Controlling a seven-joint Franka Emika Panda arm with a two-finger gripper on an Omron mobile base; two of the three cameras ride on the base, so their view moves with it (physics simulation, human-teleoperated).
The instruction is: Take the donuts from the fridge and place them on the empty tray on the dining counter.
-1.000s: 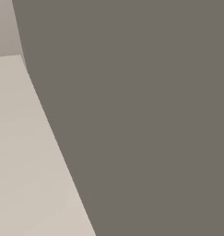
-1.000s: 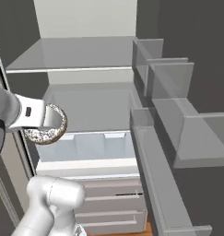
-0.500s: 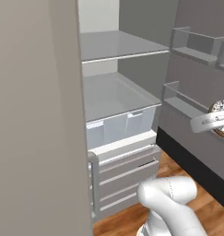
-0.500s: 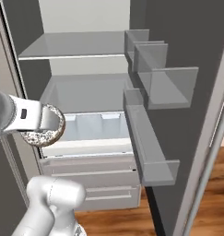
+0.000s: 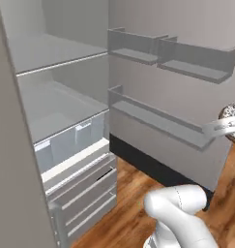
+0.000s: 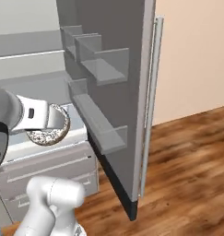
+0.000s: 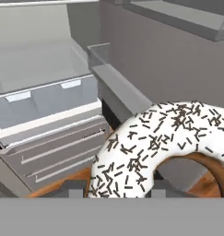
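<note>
One donut of two: you have the speckled donut (image 7: 162,145) out of the fridge (image 5: 56,121); judged from these views, it is in transit and not yet set down.
Fridge: it stands open, grey shelves bare in both base views, pale drawer (image 5: 70,140) below them, door (image 6: 115,83) swung wide with its long bar handle (image 6: 150,106) toward the room.
Door bins: you see the grey door bins (image 6: 99,64) holding nothing.
Floor: wooden floor (image 6: 187,156) runs off past the door edge.
Claw: your claw (image 6: 56,120) is pressed together on the speckled donut, pinching its ring; the donut hangs at the arm's end, clear of the shelves, level with the drawer front in the right base view.
Donut position: in the left base view the donut sits at the right edge, just in front of the door bins.
Still to do: carry this one to the tray on the table, release it, then come back for the second donut, which you cannot locate from here.
Changed since earlier: the whole picture has swung away from the fridge interior toward the door and floor, so your base has turned; the claw's hold looks the same.
</note>
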